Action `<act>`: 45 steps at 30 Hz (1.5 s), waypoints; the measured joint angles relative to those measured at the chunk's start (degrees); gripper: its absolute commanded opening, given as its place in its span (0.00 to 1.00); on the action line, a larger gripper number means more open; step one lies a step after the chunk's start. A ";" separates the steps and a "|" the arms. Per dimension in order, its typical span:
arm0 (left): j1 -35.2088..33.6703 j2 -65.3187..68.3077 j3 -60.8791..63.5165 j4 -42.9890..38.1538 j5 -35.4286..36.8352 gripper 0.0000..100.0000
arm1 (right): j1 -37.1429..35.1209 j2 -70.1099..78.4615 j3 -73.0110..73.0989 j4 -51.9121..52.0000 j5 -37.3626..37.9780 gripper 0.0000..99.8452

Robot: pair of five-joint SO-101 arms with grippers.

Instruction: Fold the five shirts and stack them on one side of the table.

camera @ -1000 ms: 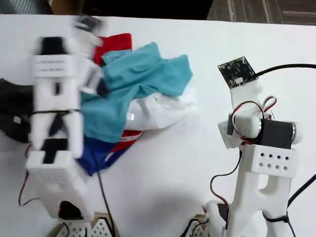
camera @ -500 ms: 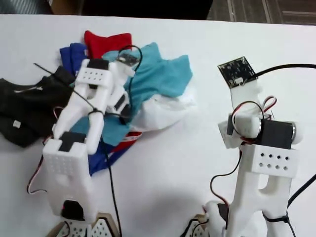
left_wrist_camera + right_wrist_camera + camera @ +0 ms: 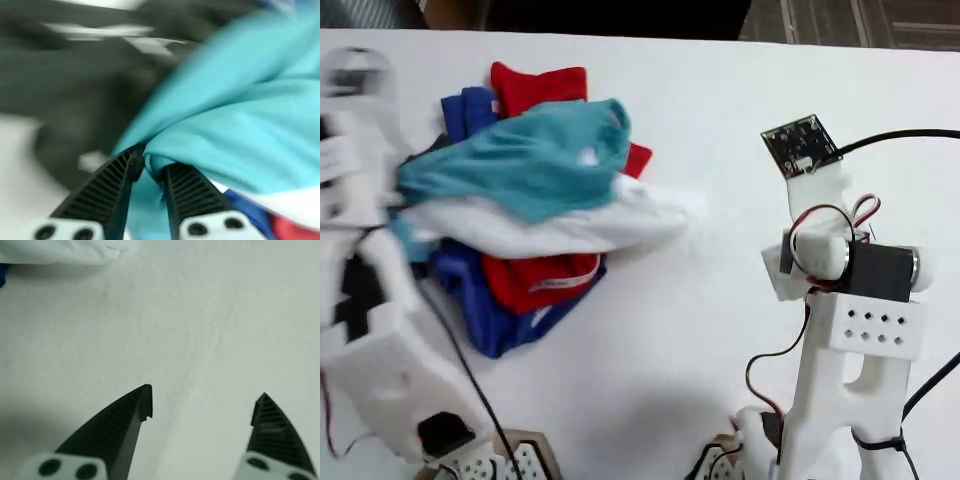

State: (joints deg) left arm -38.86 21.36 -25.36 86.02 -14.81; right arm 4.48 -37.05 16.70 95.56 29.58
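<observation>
My left hand [image 3: 148,162] is clamped tight on a fold of the teal shirt [image 3: 235,115], and my ribbed fingers [image 3: 112,185] almost meet with the cloth bunched between them. Just past that grip the teal shirt fans out wide. Beyond my fingertips lies the black shirt [image 3: 75,65], dark and blurred. My right hand [image 3: 204,395] is spread wide with nothing between its fingers, hovering over bare table [image 3: 200,315]. The edge of the white shirt [image 3: 60,250] lies well ahead of it. From the high view, my left arm [image 3: 360,300] is at the left edge of the table and my right arm [image 3: 860,320] stands on the right side, well apart from the clothes. The pile sits in the left half of the table. The teal shirt is draped across its top and pulled out toward my left arm. The white shirt lies directly under the teal one and sticks out toward my right arm. The red shirt [image 3: 535,280] shows beneath the white one on the near side. The blue shirt [image 3: 490,325] is under that, touching the table. More red and blue cloth peeks out at the far side of the pile. I cannot tell whether it belongs to the same shirts.
</observation>
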 measured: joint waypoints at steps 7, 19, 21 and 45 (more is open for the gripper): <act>-21.98 -4.04 -16.62 -0.18 -0.26 0.03 | 0.00 0.00 0.00 -0.26 0.00 0.32; -33.76 -4.31 -26.46 -5.10 -2.99 0.11 | 0.00 0.00 0.00 -0.26 0.00 0.32; -32.00 -4.48 -25.76 -3.69 -6.86 0.20 | 0.00 0.00 0.00 -0.26 0.00 0.32; 16.18 -5.27 17.05 8.53 -14.24 0.30 | 0.00 0.00 0.00 -0.26 0.00 0.32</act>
State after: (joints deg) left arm -22.68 16.09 -8.31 94.55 -29.05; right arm 4.48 -37.05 16.70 95.30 29.58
